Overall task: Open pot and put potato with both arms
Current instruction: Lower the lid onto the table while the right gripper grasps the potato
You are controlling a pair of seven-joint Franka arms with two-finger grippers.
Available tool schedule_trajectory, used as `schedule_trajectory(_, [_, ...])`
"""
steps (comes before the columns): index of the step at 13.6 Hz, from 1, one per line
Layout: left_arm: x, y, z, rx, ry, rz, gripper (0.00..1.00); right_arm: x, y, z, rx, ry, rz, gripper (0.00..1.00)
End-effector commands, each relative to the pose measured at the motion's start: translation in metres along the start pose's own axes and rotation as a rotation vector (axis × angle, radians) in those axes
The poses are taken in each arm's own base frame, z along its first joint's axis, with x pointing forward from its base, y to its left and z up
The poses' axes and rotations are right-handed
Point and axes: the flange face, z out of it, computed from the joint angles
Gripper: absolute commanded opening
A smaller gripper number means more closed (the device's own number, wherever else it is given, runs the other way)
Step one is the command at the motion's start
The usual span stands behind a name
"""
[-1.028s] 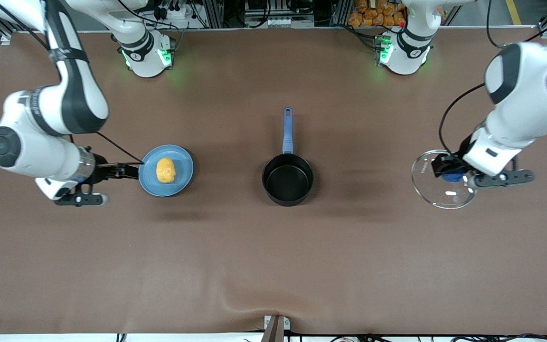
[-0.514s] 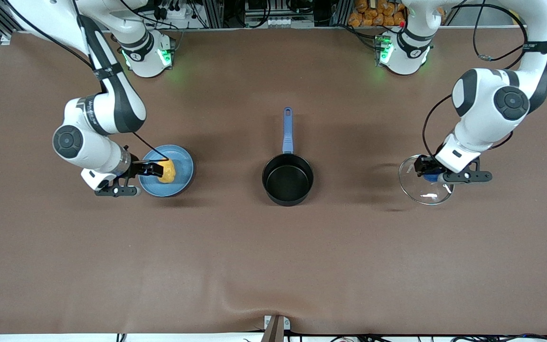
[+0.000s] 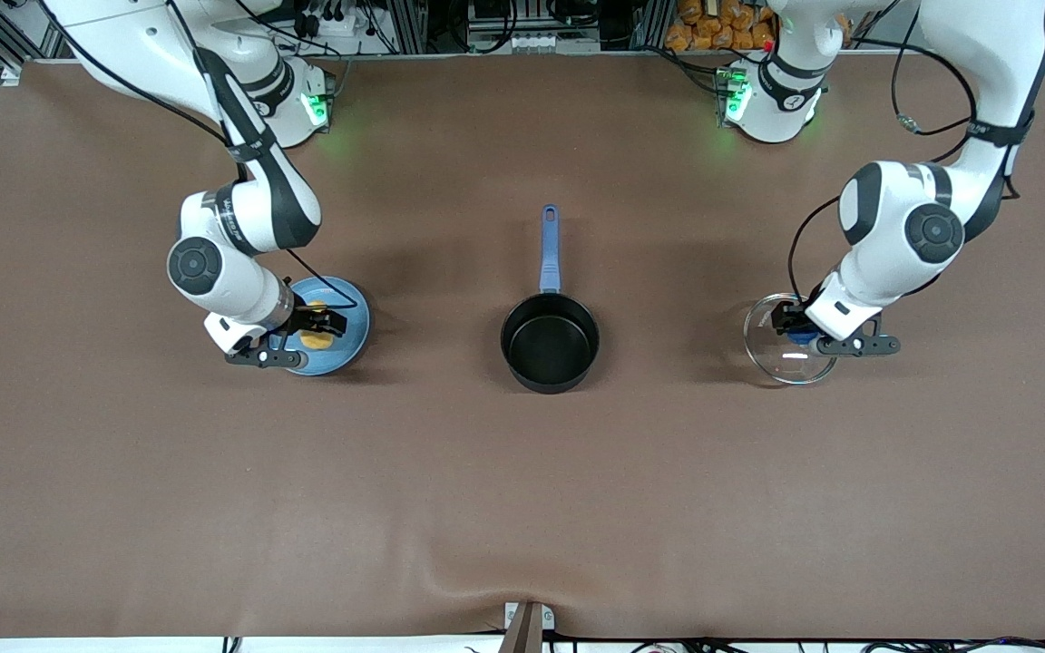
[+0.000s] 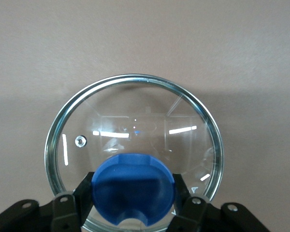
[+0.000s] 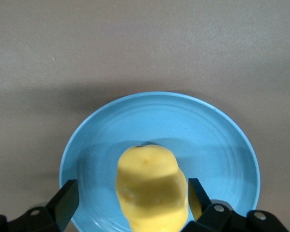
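The pot point(image 3: 550, 341) is seen uncovered in the middle of the table, its blue handle pointing toward the robots' bases. The lid point(image 3: 784, 351) is held by its blue knob point(image 4: 134, 187) in the clamped fingers of the left gripper point(image 3: 795, 328), low over the table toward the left arm's end, well apart from the pot; whether the rim is touching the cloth cannot be told.

At the right arm's end, the potato point(image 5: 152, 188) is found lying on the blue plate point(image 5: 222, 140). It is straddled by the right gripper point(image 3: 316, 326), and in the right wrist view one finger point(image 5: 66, 200) is shown standing clear of the potato on one flank while the other is tucked close against the opposite flank. The fingers are parted, and no grasp appears to be made yet.

The potato's long axis is judged to run along the reach of the fingers, so the narrow width would be pinched. A closing squeeze is what seems to be called for next, and then a carry across to the open pot, to which the right arm is the nearer.
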Motion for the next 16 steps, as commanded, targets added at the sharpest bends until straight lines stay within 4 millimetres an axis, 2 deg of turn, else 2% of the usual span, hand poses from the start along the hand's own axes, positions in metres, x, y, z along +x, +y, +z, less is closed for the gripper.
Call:
schedule_trajectory(1, [0.004,-0.004,0.007,-0.010,0.018,0.016,0.42,-0.003,0.004,0.001,0.002,0.011,-0.006,1.00])
schedule_trajectory(3, [0.004,-0.004,0.009,-0.010,0.017,0.018,0.45,-0.005,0.006,0.011,0.001,0.022,-0.016,1.00])
schedule_trajectory(4, [0.005,-0.004,0.008,-0.010,0.020,0.018,0.67,-0.008,0.007,0.016,0.001,0.030,-0.024,1.00])
schedule_trajectory(5, [0.005,-0.004,0.008,-0.010,0.021,0.017,0.95,-0.007,0.010,0.018,0.002,0.036,-0.025,1.00])
schedule_trajectory(6, [0.005,-0.003,0.008,-0.011,0.021,0.018,0.99,-0.007,0.012,0.019,0.001,0.030,-0.023,0.92])
schedule_trajectory(7, [0.005,-0.003,0.008,-0.011,0.021,0.018,0.99,-0.007,0.012,0.019,0.000,0.026,-0.046,0.67])
schedule_trajectory(8, [0.005,-0.004,0.008,-0.010,0.021,0.017,0.99,-0.007,0.012,0.017,-0.001,0.023,-0.047,0.29])
schedule_trajectory(9, [0.005,-0.004,0.008,-0.010,0.021,0.017,0.99,-0.005,0.013,0.012,-0.003,0.008,-0.052,0.06])
schedule_trajectory(10, [0.006,-0.003,0.006,-0.010,0.026,0.017,0.99,0.001,0.018,0.004,-0.005,-0.020,-0.039,0.00])
schedule_trajectory(11, [0.007,-0.003,-0.002,-0.009,0.035,0.018,0.99,0.006,0.016,-0.005,-0.007,-0.047,-0.038,0.00])
schedule_trajectory(14, [0.021,-0.001,-0.074,0.006,0.071,0.007,1.00,0.021,0.000,-0.035,-0.003,-0.065,-0.046,0.00])
schedule_trajectory(15, [0.031,0.000,-0.102,0.011,0.052,0.006,1.00,0.030,-0.008,-0.055,0.004,-0.062,-0.049,0.00])
schedule_trajectory(16, [0.040,-0.008,-0.129,0.017,0.032,-0.004,1.00,0.039,-0.023,-0.077,0.014,-0.069,-0.061,0.00])
